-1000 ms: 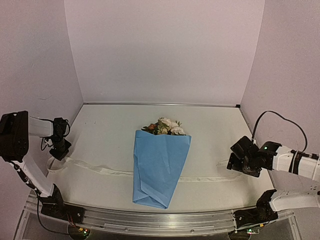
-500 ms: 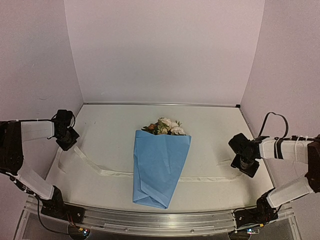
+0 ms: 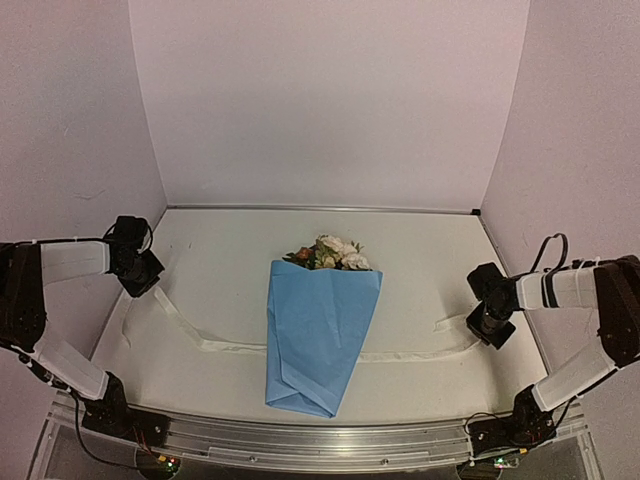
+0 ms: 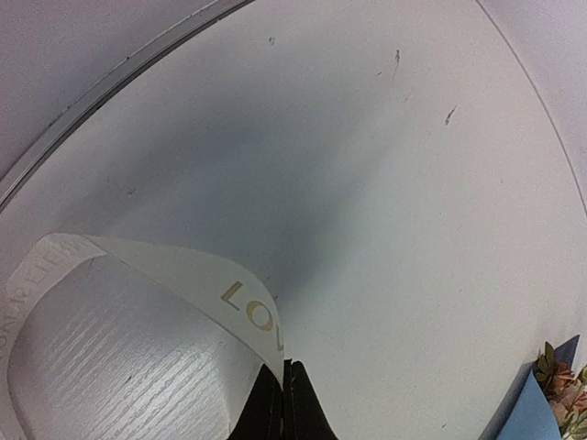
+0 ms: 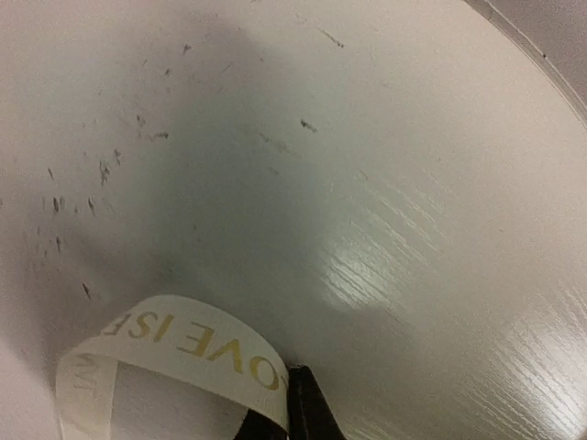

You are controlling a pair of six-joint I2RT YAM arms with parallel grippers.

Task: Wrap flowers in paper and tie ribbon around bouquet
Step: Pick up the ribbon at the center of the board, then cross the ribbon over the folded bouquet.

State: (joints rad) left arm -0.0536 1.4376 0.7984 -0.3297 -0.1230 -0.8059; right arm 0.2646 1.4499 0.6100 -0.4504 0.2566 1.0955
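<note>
The bouquet point(image 3: 318, 330) lies mid-table, a light-blue paper point(image 3: 310, 370) cone with the flowers point(image 3: 330, 252) showing at its far, wide end. A cream ribbon point(image 3: 215, 343) with gold lettering runs across the table, and its middle is hidden where it meets the cone. My left gripper point(image 3: 145, 282) is shut on the ribbon's left end point(image 4: 197, 280), its fingertips point(image 4: 286, 368) pinched together just above the table. My right gripper point(image 3: 486, 326) is shut on the right end point(image 5: 197, 346), which curls out of the jaws point(image 5: 290, 378). The left wrist view catches the flowers point(image 4: 561, 383) at its lower right corner.
Walls close the table in at the back point(image 3: 320, 208), left and right. A metal rail point(image 3: 300, 440) runs along the near edge between the arm bases. Both grippers are near the table's side edges.
The right gripper went from wide open to shut on the ribbon's right end and came down to the table. The left arm carried its ribbon end farther back, pulling that side into a curve.
</note>
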